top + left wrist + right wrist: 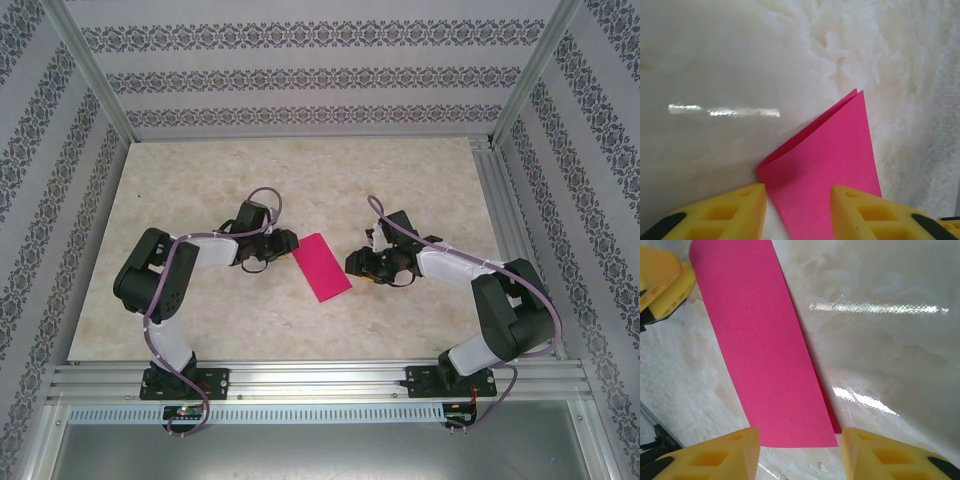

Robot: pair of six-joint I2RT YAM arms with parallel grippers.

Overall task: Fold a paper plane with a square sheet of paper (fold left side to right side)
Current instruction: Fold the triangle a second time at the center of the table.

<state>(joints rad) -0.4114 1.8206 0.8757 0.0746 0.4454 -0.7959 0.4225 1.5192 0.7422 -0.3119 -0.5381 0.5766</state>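
Although the left end effector (284,243) is positioned just beside the left edge of the thin magenta-pink sheet of paper (322,267), its yellow fingers (735,210) are held apart and nothing is clamped. The sheet is laid flat as a folded narrow rectangle on the pale marbled surface (200,180). The right end effector (357,265) is set at the sheet's right edge, its fingers likewise apart.

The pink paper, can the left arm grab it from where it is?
Probably yes. The left gripper is right at the sheet of paper with its jaws open, and nothing blocks the way.
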